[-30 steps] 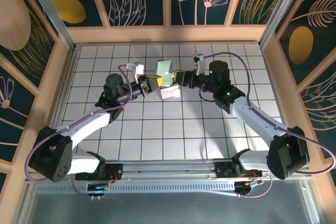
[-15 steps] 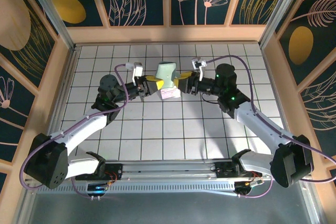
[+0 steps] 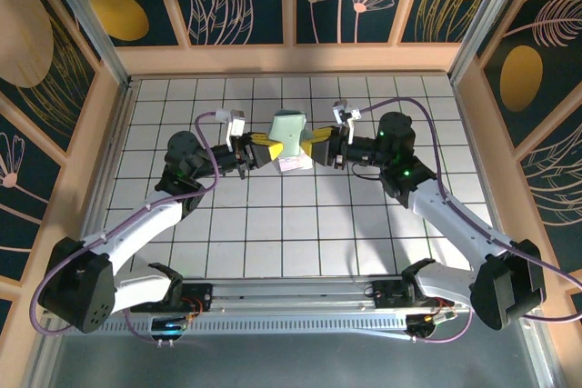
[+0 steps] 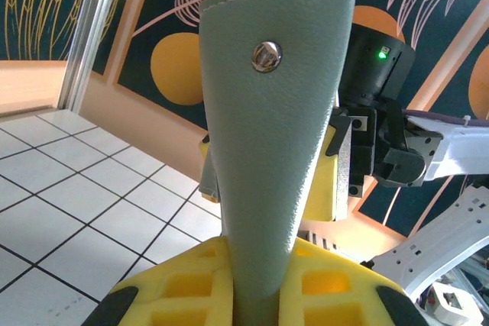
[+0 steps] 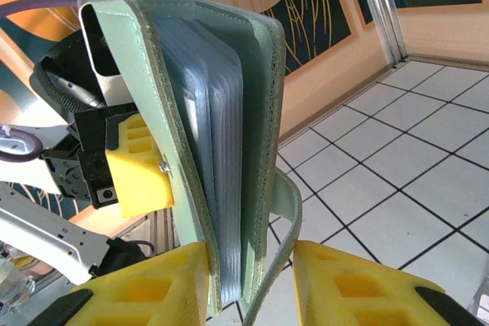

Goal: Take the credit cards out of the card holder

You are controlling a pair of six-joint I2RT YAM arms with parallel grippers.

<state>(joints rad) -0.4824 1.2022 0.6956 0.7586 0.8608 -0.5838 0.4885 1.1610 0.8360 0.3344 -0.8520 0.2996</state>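
Left hand (image 3: 263, 148) clamped shut, right hand (image 3: 317, 145) jaws parted, facing each other

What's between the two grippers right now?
The card holder spans the gap between left gripper and right gripper, seen in the top external view.

card holder (image 5: 145, 97): lower edge cut off | sleeves (image 5: 214, 150): edge-on, seemingly filled, contents unreadable

The table (image 3: 273, 224) I work over is white, ruled into squares by dark lines. One pale pinkish card (image 3: 296, 164) lies flat on it, toward the far middle.
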